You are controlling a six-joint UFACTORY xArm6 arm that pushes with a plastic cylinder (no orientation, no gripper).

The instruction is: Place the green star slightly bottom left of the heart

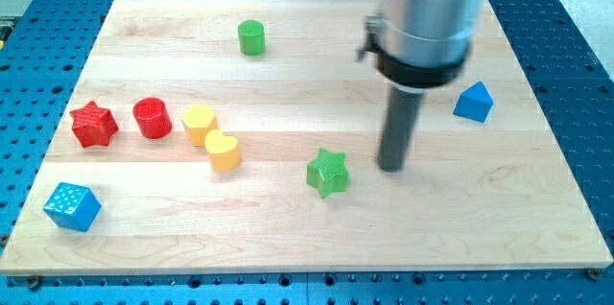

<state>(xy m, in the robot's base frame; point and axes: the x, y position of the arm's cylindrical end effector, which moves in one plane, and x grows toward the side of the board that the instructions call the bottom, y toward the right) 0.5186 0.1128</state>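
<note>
Stood upright at centre-right of frame, my tip (390, 168) just right of the green star (327, 173); yellow heart (224, 152) well left. No claw fitted, only a rod.

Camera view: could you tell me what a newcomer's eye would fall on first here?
First the big arm at the view's top right, its dark rod ending in my tip, just right of the green star. Next, the cluster at the left: red star, red cylinder, a yellow block and the yellow heart.
</note>
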